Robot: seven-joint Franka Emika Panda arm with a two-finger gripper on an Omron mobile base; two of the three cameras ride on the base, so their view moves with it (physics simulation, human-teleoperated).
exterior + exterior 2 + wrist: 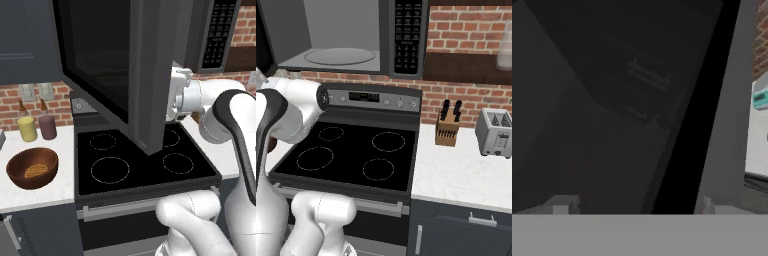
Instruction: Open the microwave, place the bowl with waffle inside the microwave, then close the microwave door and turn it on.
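The microwave (341, 35) hung above the stove (351, 155) with its cavity exposed, the round glass turntable (340, 56) bare inside and the keypad (407, 35) on its right. The microwave door (115, 65) stood swung out to the left over the burners, its black window facing the left base view. The robot's hand (181, 95) was at the door's free edge, right beside it; the door hid the jaws, so I could not tell whether they were spread or pinching anything. In the hand view the door's dark glass and grey frame (724, 100) sat very close.

The bowl (32, 167) rested on the white surface (30, 197) left of the stove, with the waffle (36, 170) lying in it. Behind it stood a yellow cup (27, 128) and a mauve cup (47, 126). Right of the stove were a knife block (448, 130) and a toaster (497, 132).
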